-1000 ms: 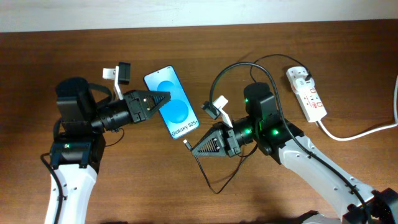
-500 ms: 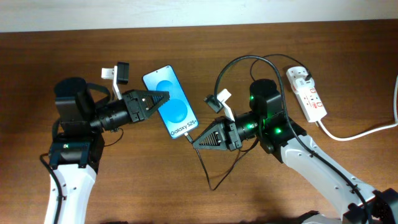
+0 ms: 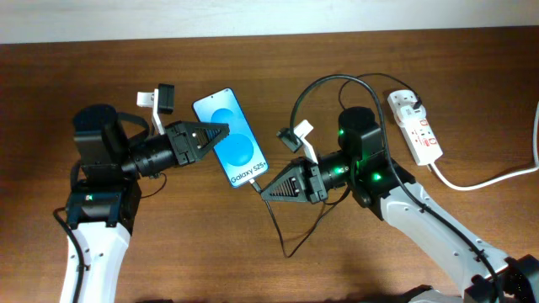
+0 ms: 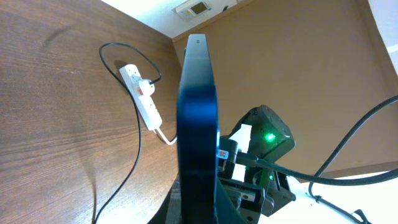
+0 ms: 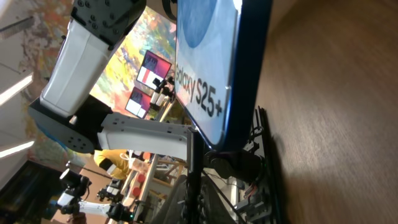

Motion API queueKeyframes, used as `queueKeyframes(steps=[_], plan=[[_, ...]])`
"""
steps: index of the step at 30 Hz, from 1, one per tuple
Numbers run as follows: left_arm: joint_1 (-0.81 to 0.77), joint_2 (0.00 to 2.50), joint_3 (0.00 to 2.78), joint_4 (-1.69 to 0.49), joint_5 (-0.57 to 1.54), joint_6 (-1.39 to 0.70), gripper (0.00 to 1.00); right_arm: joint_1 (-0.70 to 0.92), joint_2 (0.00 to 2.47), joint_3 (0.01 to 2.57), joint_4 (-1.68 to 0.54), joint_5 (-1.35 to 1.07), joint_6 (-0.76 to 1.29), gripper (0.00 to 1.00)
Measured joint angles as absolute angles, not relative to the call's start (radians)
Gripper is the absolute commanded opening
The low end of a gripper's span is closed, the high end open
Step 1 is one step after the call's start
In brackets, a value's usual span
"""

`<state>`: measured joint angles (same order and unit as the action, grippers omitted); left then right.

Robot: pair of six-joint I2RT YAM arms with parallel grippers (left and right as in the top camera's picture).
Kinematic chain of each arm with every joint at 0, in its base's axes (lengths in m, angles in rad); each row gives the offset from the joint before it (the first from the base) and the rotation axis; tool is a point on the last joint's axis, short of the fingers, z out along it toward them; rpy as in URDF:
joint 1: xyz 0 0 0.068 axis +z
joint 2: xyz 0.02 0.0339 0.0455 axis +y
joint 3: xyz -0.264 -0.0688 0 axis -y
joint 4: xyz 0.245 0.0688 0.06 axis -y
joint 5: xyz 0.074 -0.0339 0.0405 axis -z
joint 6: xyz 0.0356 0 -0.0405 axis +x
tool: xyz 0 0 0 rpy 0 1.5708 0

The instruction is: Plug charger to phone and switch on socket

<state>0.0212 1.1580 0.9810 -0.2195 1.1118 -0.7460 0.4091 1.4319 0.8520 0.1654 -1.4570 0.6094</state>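
Note:
The phone (image 3: 232, 139) has a blue screen and lies tilted between the two arms. My left gripper (image 3: 221, 133) is shut on its left edge; in the left wrist view the phone (image 4: 198, 124) stands edge-on between the fingers (image 4: 199, 208). My right gripper (image 3: 263, 190) is shut on the charger's connector end, with the tip against the phone's bottom edge (image 5: 214, 134). The black charger cable (image 3: 303, 94) arcs back to its plug (image 3: 408, 101) in the white socket (image 3: 417, 128) at the right. The socket also shows in the left wrist view (image 4: 144, 99).
The socket's thick white cord (image 3: 488, 178) runs off the right edge. Slack charger cable (image 3: 281, 249) loops on the table below my right gripper. The table's far edge meets a pale wall at the top.
My right gripper moved up with the connector, from a gap below the phone to its bottom edge. The phone shifted slightly left. The left arm barely moved.

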Motion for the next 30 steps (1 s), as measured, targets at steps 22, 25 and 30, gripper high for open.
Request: queueKeyframes(steps=[22,25,30], plan=[[0.018,1.162,0.981,-0.227,1.084,-0.738,0.0,0.428,1.43,0.851,0.282,-1.316,0.715,0.04],[0.018,1.162,0.981,-0.226,1.092,-0.726,0.0,0.428,1.43,0.851,0.281,-1.317,0.716,0.06],[0.017,1.162,0.981,-0.225,1.103,-0.715,0.0,0.429,1.43,0.851,0.278,-1.325,0.721,0.25]])
